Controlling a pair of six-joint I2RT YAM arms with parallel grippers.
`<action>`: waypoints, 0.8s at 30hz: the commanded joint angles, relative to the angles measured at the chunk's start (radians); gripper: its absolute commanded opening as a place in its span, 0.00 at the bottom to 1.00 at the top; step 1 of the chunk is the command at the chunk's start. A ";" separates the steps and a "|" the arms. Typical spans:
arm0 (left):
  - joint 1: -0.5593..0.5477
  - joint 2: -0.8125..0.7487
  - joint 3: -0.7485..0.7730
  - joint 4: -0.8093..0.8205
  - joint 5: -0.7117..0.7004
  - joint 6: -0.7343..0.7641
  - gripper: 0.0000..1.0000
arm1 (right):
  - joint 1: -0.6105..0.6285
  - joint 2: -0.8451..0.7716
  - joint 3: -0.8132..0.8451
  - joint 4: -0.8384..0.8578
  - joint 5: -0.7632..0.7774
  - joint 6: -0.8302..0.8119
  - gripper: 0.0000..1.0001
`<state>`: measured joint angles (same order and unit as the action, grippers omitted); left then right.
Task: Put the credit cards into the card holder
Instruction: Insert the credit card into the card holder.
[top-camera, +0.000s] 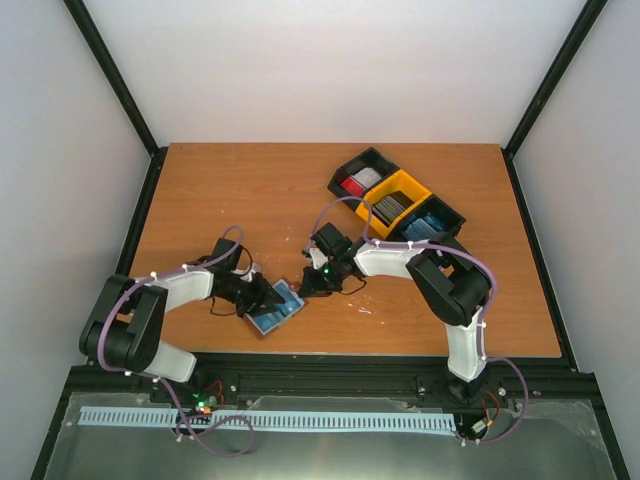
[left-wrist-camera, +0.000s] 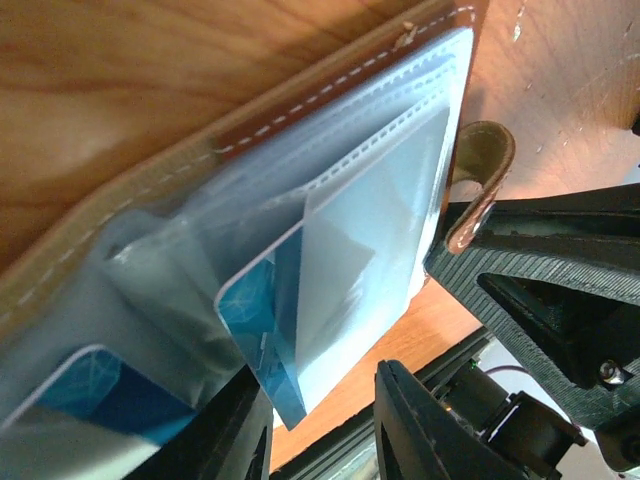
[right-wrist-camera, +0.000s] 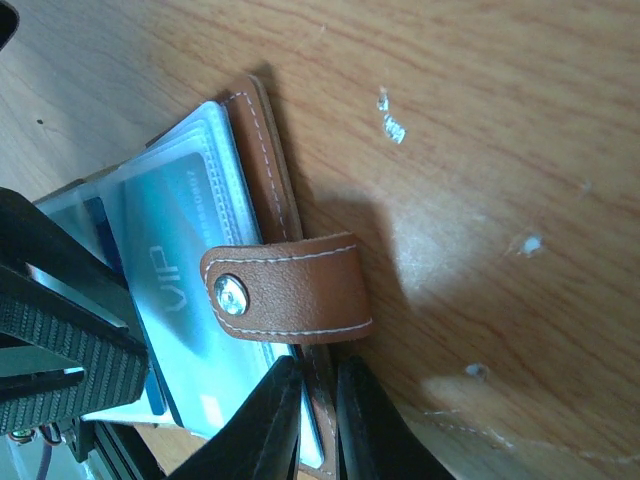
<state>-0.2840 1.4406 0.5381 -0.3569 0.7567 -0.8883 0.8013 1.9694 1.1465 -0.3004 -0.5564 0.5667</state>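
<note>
So the wallet (top-camera: 277, 311) sits open at the near edge of the surface (top-camera: 250, 200). Right jaws pinch its leather edge, likely to steady it, while left jaws, spread, straddle a half-inserted blue card (left-wrist-camera: 250, 310).

From above and behind, the top view covers the whole table (top-camera: 250, 190). Both wrist views sit close to the card holder (top-camera: 276, 310), from opposite sides.
</note>
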 joint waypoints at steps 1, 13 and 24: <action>-0.015 0.044 0.053 0.060 0.056 0.047 0.30 | 0.022 0.053 -0.026 -0.118 0.108 0.012 0.13; -0.015 0.002 0.151 -0.215 -0.049 0.239 0.55 | -0.028 -0.176 -0.114 -0.033 0.281 0.070 0.22; 0.020 -0.221 0.091 -0.435 -0.452 0.079 0.68 | 0.002 -0.192 -0.011 -0.090 0.289 -0.007 0.38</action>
<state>-0.2867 1.2915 0.6594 -0.6949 0.4934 -0.7219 0.7795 1.7611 1.0878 -0.3710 -0.2638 0.5999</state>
